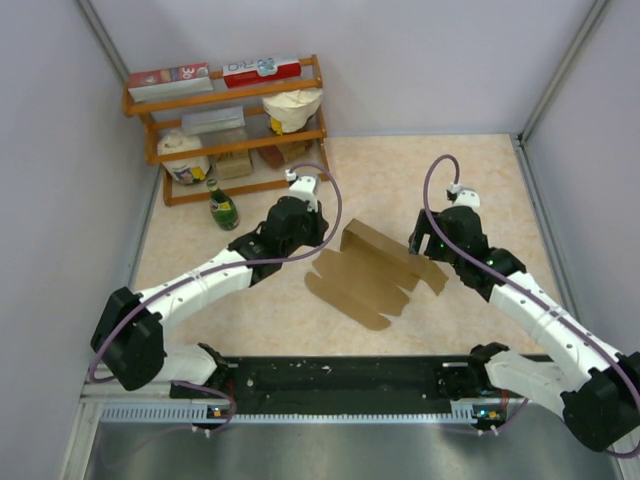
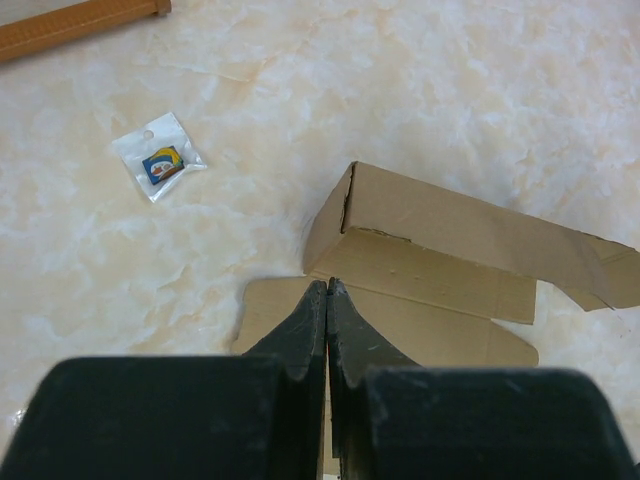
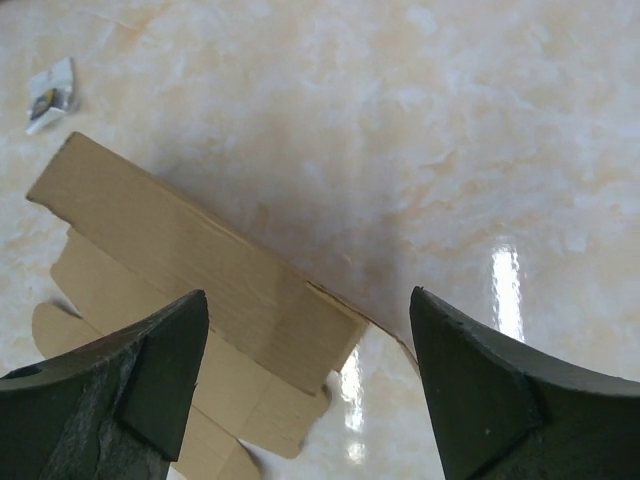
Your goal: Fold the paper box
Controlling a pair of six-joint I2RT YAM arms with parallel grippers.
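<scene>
The table (image 1: 450, 180) is bounded by pale walls (image 1: 60, 150) on the left, far and right sides, with the arm bases along the near edge. Open surface lies on the far right and behind the box; the far-left corner is taken by a wooden shelf (image 1: 225, 92) loaded with boxes and bags.

The paper box (image 1: 375, 270) lies near the middle of the table, between the two grippers. It is partly formed: one long panel stands raised along the far side, with a short end wall at its left corner, while the remaining panels and scalloped flaps lie flat toward the arms.

Left gripper (image 2: 328, 290) – jaws fully together, nothing visible between them. The tips sit over the left edge of the flat panels (contact cannot be confirmed).

Right gripper (image 3: 308, 295) – jaws spread wide, holding nothing, positioned above the right end of the raised panel.

The surface is glossy beige marble pattern with light reflections. A green bottle (image 1: 222, 205) stands just in front of the shelf. A small clear sachet (image 2: 158, 162) lies flat on the table, apart from the box's left corner.
</scene>
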